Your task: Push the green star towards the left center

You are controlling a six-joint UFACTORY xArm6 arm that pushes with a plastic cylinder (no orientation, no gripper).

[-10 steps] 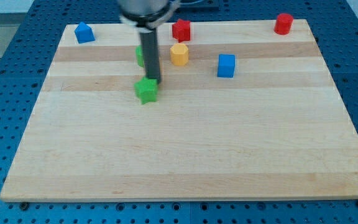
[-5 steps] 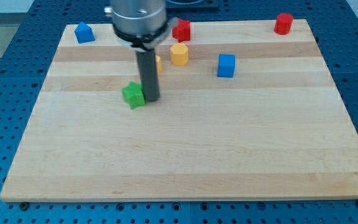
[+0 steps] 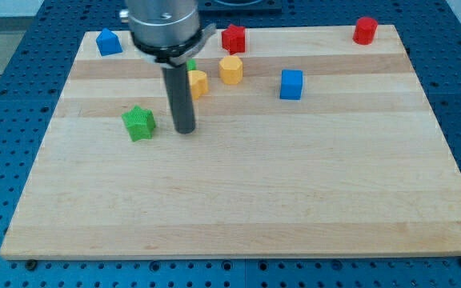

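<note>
Fingers do not exist on this arm, so nothing is spread, pressed or pinching; it ends in a dark rod, and my tip [image 3: 185,130] rests on the counter [image 3: 238,192] just to the view's right of the green star [image 3: 138,123], with a small gap between them, not touching.

The green star sits in the left part of the counter, somewhat above mid-height. Up and to the right of the star, behind the rod, a yellow block [image 3: 198,83] shows partly, its shape unclear, and a sliver of a second green block [image 3: 190,66] peeks out above it. Further right of the star stand a yellow hexagonal block [image 3: 230,70] and a blue cube [image 3: 291,84]. Above the star, near the counter's top edge, are a blue house-shaped block [image 3: 109,42], a red block [image 3: 233,38] and, far right, a red cylinder [image 3: 365,30].
</note>
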